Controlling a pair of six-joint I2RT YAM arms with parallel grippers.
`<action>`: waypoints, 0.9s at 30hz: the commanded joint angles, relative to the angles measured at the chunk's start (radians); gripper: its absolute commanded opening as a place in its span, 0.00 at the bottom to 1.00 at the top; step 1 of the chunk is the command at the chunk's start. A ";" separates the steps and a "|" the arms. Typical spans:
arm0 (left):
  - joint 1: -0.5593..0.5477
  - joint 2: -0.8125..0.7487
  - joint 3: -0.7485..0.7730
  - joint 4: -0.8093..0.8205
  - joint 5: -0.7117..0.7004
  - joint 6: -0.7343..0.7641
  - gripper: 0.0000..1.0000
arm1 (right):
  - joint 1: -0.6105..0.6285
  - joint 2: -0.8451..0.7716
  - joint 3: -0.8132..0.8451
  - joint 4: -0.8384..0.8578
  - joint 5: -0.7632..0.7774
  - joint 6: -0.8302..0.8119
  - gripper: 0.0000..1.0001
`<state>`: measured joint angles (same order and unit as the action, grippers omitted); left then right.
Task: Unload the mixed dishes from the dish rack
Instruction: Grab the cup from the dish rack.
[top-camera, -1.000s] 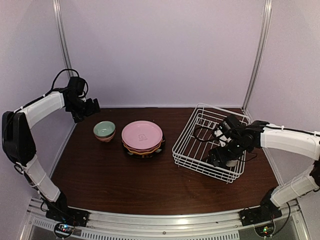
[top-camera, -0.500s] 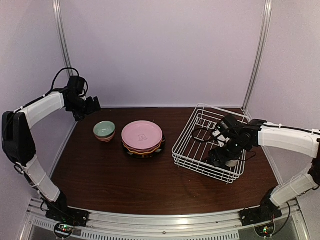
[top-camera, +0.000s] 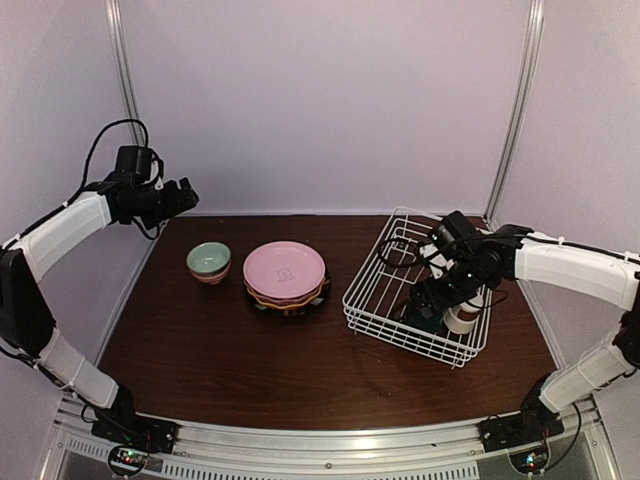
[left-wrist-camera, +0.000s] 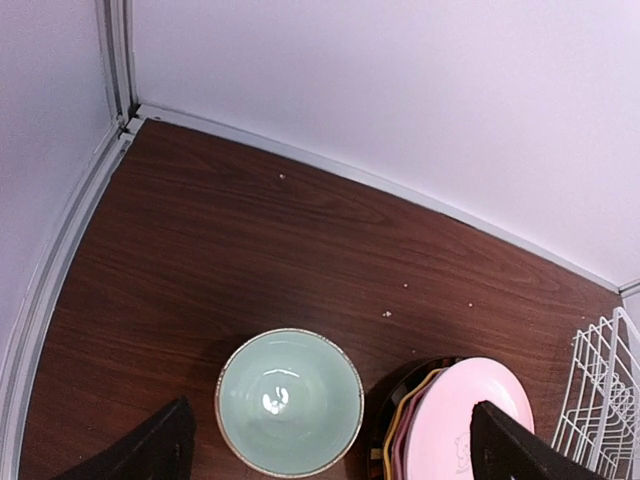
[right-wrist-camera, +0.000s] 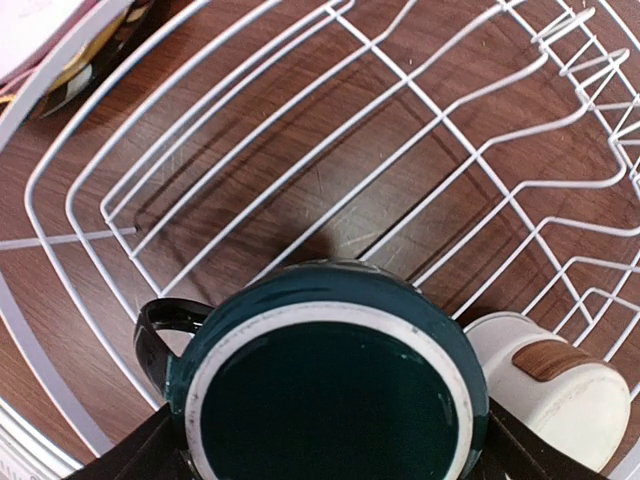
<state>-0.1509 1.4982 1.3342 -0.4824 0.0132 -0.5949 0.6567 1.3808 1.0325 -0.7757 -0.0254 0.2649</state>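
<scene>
the right claw (right-wrist-camera: 325, 455) stands wide, a finger pressed to each side of a dark teal mug (right-wrist-camera: 330, 400), which it clasps down inside the rack (top-camera: 400, 332). we judge this to be the set-down step. the next move calls for letting go of the mug, then a straight rise until the claw clears the wires and the rim. the mug is round and glossy, glazed, with a pale worn ring at the lip and a black loop handle jutting to one side, which could snag a wire. just beside it lies a white cup (right-wrist-camera: 545, 400) with a wood-look band; whether the two touch we cannot tell, so a sideways pull might knock it. the rack is thin white wire, an open grid with bent prongs. beyond it, on the dark wood-grain counter, sit a shiny pale green bowl (left-wrist-camera: 290, 400) and a smooth pink plate (left-wrist-camera: 460, 420) topping a stack of plates. the left claw (left-wrist-camera: 330, 455) hangs high over that bowl, spread fully and holding nothing.
</scene>
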 joint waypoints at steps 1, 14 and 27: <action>-0.010 -0.080 -0.077 0.175 0.063 0.051 0.97 | -0.002 -0.019 0.068 0.073 0.009 -0.001 0.61; -0.113 -0.175 -0.212 0.402 0.176 0.135 0.97 | -0.067 -0.066 0.104 0.117 -0.032 0.032 0.54; -0.362 -0.214 -0.438 0.878 0.293 0.176 0.97 | -0.181 -0.170 0.098 0.364 -0.265 0.207 0.50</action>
<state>-0.4541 1.3128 0.9382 0.1730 0.2695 -0.4568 0.4881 1.2503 1.0916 -0.5541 -0.1970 0.4000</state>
